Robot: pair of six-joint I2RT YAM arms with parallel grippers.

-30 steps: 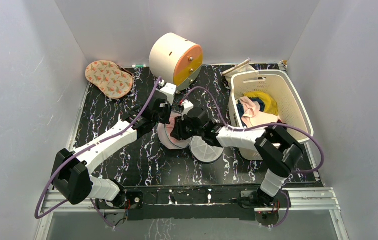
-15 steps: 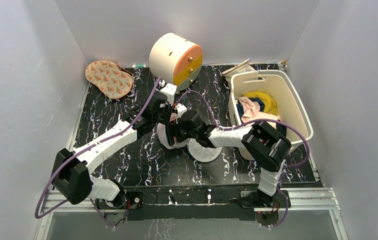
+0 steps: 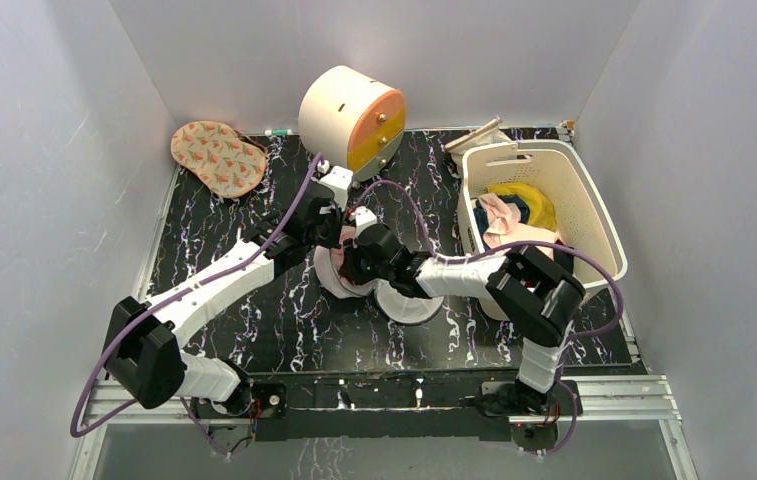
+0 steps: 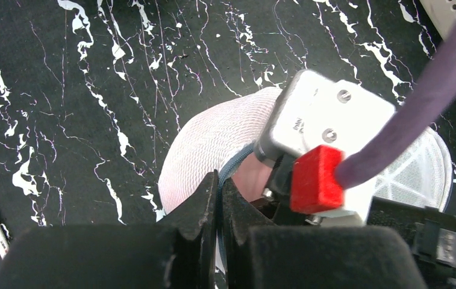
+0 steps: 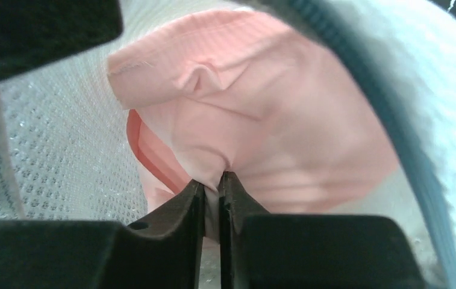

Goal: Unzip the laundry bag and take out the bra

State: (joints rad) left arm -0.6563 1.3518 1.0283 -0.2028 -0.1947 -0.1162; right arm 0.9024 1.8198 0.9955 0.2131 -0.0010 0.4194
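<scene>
On a black marbled tabletop (image 3: 214,230) inside white walls, the left end effector (image 4: 219,183) is clamped on the dark rim of the laundry bag (image 4: 207,135), which lies mid-table. To its right, the right end effector (image 5: 212,183) reaches inside the bag, pinched on a fold of the pink bra (image 5: 261,120). The pull probably goes best straight out through the mouth, with the rim held firm. Both arms hide how far the zipper is open.

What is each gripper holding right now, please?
Left gripper: closed on the rim of the laundry bag.
Right gripper: closed on a fold of the bra, inside the bag.
</scene>
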